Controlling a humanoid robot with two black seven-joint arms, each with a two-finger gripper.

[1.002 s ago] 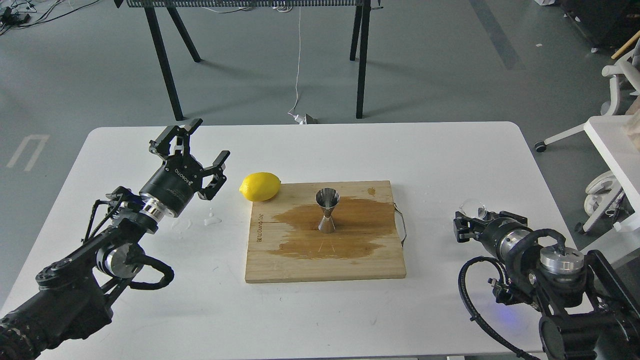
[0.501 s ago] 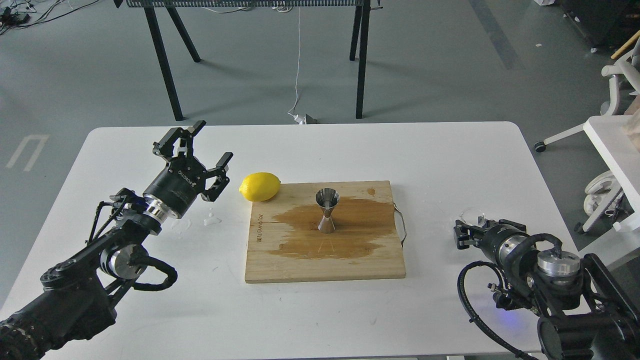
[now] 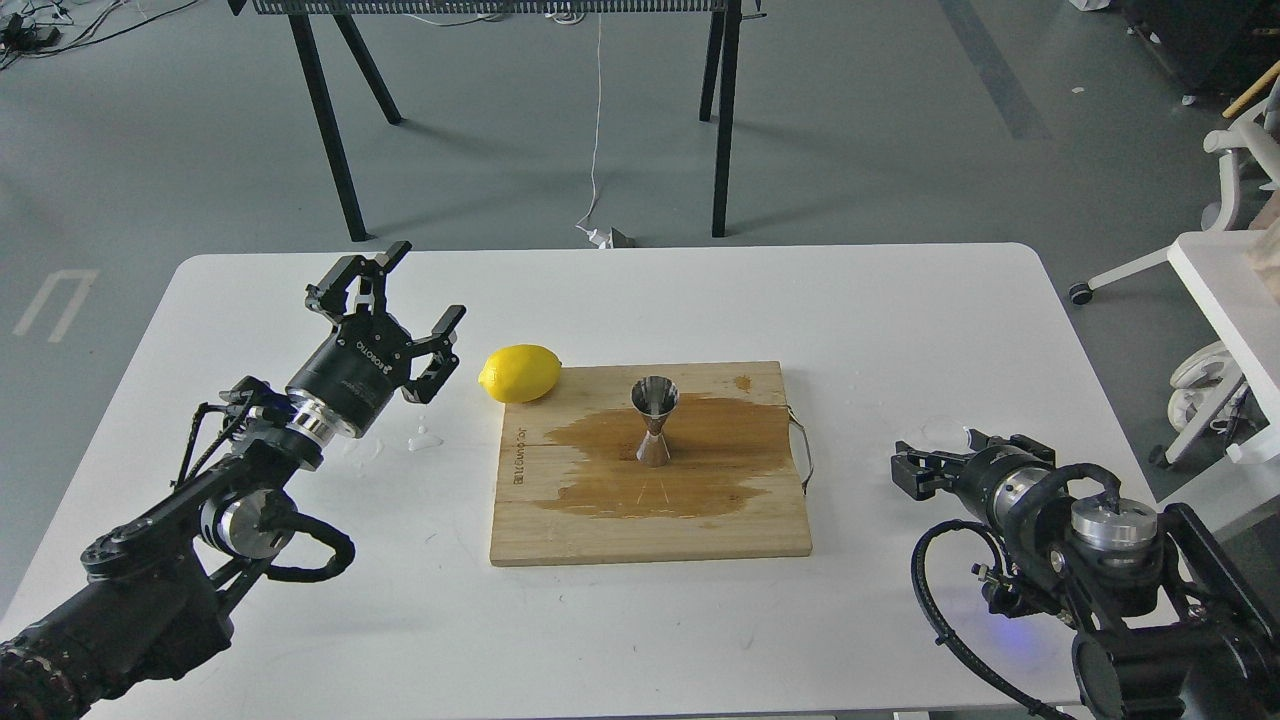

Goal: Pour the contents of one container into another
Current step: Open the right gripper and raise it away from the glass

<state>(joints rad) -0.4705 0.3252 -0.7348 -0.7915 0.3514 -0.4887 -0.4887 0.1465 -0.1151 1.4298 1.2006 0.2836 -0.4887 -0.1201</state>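
The small clear glass cup point(image 3: 940, 432) sits on the table just beyond the right gripper point(image 3: 915, 468), whose closure cannot be told; likely slippery, fragile, best gripped across its wall.

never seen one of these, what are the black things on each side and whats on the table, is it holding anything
This is one picture, taken from the robot's own head looking down at a white table. The black things are its two arms. The left gripper hovers open and empty. The right gripper sits low by a clear glass cup; whether it grips the cup is hard to tell. In the middle lies a wooden board with a dark wet stain, a steel jigger standing on it. A lemon rests at the board's far left corner.
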